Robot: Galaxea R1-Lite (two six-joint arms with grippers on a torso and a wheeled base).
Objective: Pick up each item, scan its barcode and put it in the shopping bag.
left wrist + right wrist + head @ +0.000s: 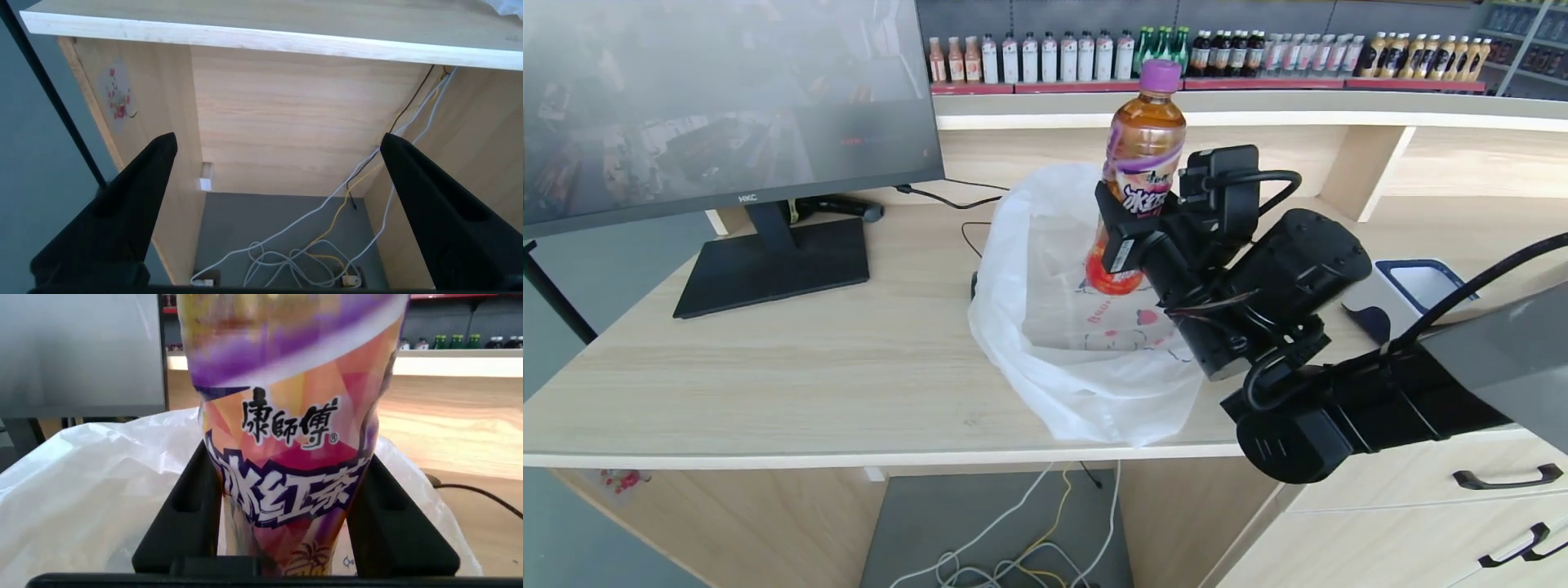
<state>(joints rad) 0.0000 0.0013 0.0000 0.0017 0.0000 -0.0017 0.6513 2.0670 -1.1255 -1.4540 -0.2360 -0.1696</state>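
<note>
The right gripper (1139, 224) pinches the purple-capped amber tea bottle (1145, 135) upright over the open white plastic shopping bag (1045, 269) near the front edge of the pale wooden counter (768, 367). It should lower the bottle centred into the mouth before letting go. The left gripper (278, 140) hangs spread below the counter

We see a pale wooden counter (809, 367) carrying a monitor (727, 98) on a flat black stand (776, 273) at the left, a dark object (837, 207) just behind the stand, a thin black cable (947, 198), and the white shopping bag (1045, 359) lying open near the front edge.
</note>
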